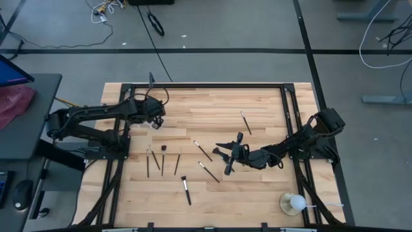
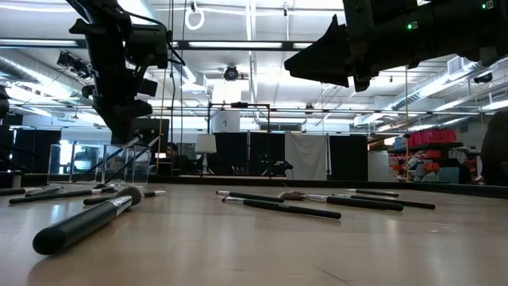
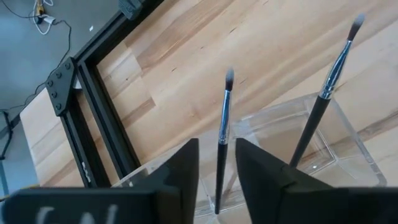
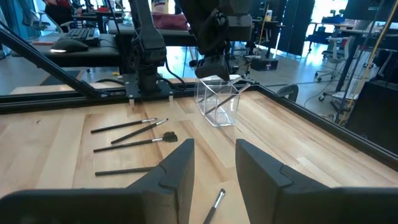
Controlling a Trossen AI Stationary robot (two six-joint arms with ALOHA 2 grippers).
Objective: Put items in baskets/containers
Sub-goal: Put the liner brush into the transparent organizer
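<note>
The left tool (image 3: 216, 180) hangs over the clear plastic holder (image 3: 314, 140) near the table's far-left corner, its dark, flat-faced fingers (image 3: 180, 174) parted around a slim black brush (image 3: 222, 140) with a silver ferrule that stands between them; whether they touch it I cannot tell. A second brush (image 3: 326, 93) leans inside the holder's see-through walls. The right tool (image 1: 230, 153) hovers mid-table, fingers apart and empty. Thin dark brushes (image 1: 162, 160) lie scattered on the pale wood table (image 1: 212, 103). The holder's base is cut off behind the fingers.
</note>
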